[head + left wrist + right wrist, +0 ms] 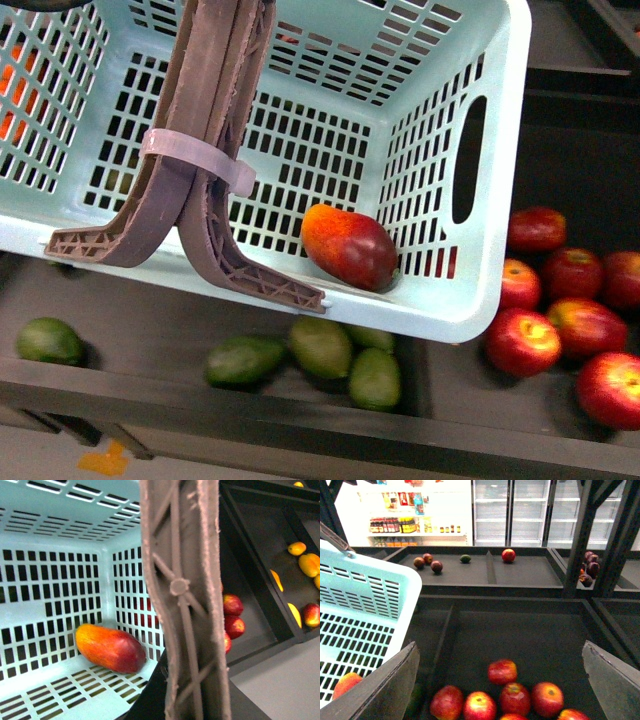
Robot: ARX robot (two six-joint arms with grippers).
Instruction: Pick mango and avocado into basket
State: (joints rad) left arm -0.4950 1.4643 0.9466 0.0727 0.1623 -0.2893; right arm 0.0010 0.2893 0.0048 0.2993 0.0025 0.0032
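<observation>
My right gripper point(500, 650) hangs with its two grey fingers point(385, 690) spread wide and nothing between them. Directly beneath that gap lies a cluster of red apples point(514, 697) on the dark tray floor point(530, 630). My left gripper shows at the bottom of its wrist view, closed on the basket's handles. The left wrist camera is partly blocked by a brown handle point(185, 595), which runs right in front of it.

The basket point(480, 300) sits on the left-arm side of my right gripper, its rounded corner near the inner finger. The mango point(350, 245) already lies inside, on the slotted floor, tucked into the corner nearest the apples and touching the side wall. The handles stand up over the basket's middle, bound by a white zip tie point(195, 155), and cover part of the opening.

The avocados point(322, 346) are outside, in the tray compartment below the basket's near rim, four bunched together and partly under that rim. A lone avocado point(48, 340) lies well apart on the far-left side. A low divider point(445, 640) parts their compartment from the apples.

Ahead of my right gripper the tray floor is bare up to its back wall. Beyond that is another shelf point(530, 572) with a few scattered fruits, and a black upright post point(580, 535) stands on the outer side. Yellow mangoes point(310, 564) lie in a further tray past the apples.
</observation>
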